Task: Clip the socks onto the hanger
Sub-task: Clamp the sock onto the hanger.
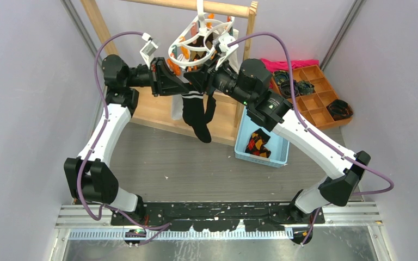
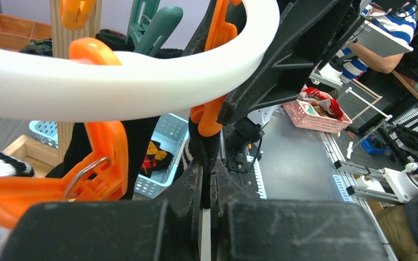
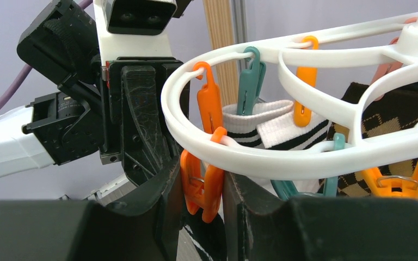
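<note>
Vertically hung black sock [image 1: 196, 117], toe down, below hanger [image 1: 172, 51].

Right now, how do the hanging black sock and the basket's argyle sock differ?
The black sock hangs down under the hanger; the argyle sock lies in the blue basket. The black sock is plain with white cuff stripes; the argyle sock has orange-red diamonds. Both are partly black.
</note>
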Robot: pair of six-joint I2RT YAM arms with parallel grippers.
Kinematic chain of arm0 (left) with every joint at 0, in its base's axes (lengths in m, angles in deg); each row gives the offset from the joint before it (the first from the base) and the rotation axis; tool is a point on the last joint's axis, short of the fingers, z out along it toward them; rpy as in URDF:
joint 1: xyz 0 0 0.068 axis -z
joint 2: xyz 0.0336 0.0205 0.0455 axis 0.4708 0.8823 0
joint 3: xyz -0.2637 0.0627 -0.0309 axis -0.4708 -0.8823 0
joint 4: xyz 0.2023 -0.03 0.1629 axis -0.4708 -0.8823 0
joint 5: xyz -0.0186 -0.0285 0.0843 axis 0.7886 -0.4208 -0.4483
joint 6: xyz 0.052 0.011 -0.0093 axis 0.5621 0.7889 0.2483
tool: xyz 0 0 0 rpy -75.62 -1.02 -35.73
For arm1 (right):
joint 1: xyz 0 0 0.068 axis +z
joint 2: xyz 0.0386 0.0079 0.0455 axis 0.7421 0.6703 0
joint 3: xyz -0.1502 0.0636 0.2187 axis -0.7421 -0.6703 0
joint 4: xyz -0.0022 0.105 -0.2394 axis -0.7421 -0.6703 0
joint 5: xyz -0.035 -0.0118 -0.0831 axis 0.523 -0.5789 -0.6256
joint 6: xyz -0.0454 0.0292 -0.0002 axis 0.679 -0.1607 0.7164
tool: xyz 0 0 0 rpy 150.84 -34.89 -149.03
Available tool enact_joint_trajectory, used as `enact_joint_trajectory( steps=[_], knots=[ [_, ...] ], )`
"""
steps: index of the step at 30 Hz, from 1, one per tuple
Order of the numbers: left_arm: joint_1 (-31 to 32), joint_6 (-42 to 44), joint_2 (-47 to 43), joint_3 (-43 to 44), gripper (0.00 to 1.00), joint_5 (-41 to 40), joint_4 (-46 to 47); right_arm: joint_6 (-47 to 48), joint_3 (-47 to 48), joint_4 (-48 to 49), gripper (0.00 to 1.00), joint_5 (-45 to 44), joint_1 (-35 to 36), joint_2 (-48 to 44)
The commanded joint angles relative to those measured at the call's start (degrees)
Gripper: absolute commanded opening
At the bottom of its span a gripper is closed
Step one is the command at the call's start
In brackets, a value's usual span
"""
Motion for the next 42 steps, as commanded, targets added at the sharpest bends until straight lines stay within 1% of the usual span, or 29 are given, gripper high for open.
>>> enact_joint_trajectory(
  steps=[1, 11, 16, 26, 30, 42],
  knots=[
    [-0.2, -1.46, -0.08, 0.69, 0.0, 1.26, 3.09, 0.0, 1.15, 0.31, 0.1, 2.81, 0.52, -1.96],
    [-0.08, -3.14, 0.33, 1.11, 0.0, 1.79, 4.78, 0.23, 0.41, 0.18, 0.1, 3.67, 0.52, -1.96],
    [-0.1, -5.87, 1.11, 1.9, 0.0, 1.53, 8.07, 0.57, -0.28, -0.04, 0.1, 3.87, 0.53, -2.07],
    [0.07, -8.47, 1.94, 3.08, 0.0, 1.41, 10.78, 0.63, -1.3, -0.18, 0.1, 4.76, 0.47, -2.5],
    [0.07, -10.55, 2.6, 3.61, 0.0, 1.23, 13.23, 0.71, -1.47, -0.5, 0.1, 5.1, 0.45, -2.67],
    [0.07, -12.87, 4.04, 4.55, 0.0, 0.2, 16.03, 0.0, -1.4, -1.01, 0.1, 8.19, 0.14, -3.2]
  ],
)
